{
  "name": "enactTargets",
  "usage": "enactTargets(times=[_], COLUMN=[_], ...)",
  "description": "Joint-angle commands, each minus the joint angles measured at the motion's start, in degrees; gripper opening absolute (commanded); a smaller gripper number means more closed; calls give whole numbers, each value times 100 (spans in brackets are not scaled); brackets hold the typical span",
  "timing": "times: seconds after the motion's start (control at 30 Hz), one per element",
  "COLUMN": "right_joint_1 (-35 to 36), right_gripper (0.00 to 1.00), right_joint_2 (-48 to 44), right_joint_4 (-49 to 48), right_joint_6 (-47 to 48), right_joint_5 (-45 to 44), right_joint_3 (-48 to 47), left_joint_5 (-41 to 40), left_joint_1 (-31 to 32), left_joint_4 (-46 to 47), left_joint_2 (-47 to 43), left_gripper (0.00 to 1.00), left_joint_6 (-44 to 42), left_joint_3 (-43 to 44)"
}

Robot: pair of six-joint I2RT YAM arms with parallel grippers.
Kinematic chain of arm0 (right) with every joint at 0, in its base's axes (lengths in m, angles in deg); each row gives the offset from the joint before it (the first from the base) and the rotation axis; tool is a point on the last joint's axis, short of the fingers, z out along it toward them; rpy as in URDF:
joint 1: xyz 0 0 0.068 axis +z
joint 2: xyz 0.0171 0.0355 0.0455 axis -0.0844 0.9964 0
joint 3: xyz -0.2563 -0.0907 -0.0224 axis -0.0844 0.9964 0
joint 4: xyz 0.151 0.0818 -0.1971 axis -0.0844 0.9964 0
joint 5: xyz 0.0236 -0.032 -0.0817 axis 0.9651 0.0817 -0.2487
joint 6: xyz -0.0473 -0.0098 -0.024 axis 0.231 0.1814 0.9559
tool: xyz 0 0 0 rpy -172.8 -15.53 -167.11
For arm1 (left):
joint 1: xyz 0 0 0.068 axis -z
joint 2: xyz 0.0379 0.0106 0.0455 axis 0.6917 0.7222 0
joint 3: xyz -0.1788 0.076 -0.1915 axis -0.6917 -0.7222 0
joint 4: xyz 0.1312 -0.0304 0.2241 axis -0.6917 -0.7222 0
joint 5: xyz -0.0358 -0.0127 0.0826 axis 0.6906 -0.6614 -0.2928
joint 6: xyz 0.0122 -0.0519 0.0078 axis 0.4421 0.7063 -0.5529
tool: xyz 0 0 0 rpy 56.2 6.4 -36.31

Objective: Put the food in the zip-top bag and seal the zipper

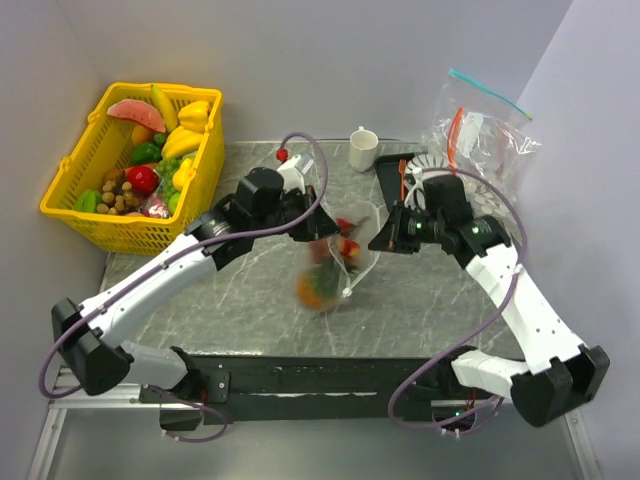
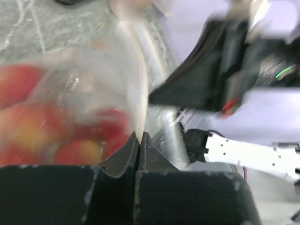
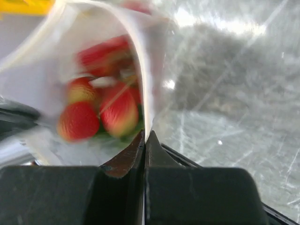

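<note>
Zip-top bag point(image 1: 345, 262) is hanging over the marbled table point(image 1: 430, 300) between two arms, both bending inward. Left gripper point(image 2: 139, 137) and right gripper point(image 3: 144, 137) are each pinching its pale zipper point(image 3: 146, 93), jaws pressed together. Inside the one clear, soft bag, blurred red strawberries point(image 3: 112, 110) and one orange pineapple point(image 1: 312, 290) are sagging.

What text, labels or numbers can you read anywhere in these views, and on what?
None can be read.
The zip-top bag is blurred in every view, no lettering visible.
The white mug and yellow basket look plain.
Any print on the spare bags at the back is too small to read.
</note>
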Motion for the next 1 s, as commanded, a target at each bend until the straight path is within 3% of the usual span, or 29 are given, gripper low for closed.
enactTargets(times=[0.0,0.07,0.2,0.47,0.67,0.77,0.9,0.97], right_joint_1=[27,36,36,27,27,27,27,36], right_gripper=[0,0,0,0,0,0,0,0], right_joint_2=[-31,-21,-294,-444,-286,3,347,104], right_joint_4=[197,260,-161,-347,-101,275,910,702], right_joint_6=[108,82,-15,99,222,328,390,259], right_joint_5=[-168,-45,52,-97,-89,-36,-79,-141], right_joint_3=[-2128,-2274,-1100,-314,-779,-1507,-3210,-3066], left_joint_5=[405,407,11,309,274,318,20,37], left_joint_1=[-56,-56,-65,-65,-91,-301,-390,-390], left_joint_4=[1015,957,255,420,262,-219,-1432,-1294], left_joint_2=[-224,-251,-312,-233,-163,56,531,436], left_gripper=[1,1,1,1,1,1,1,1], left_joint_6=[243,279,-28,-2,-99,-344,-828,-776], left_joint_3=[-993,-926,-154,-346,23,733,2604,2381])
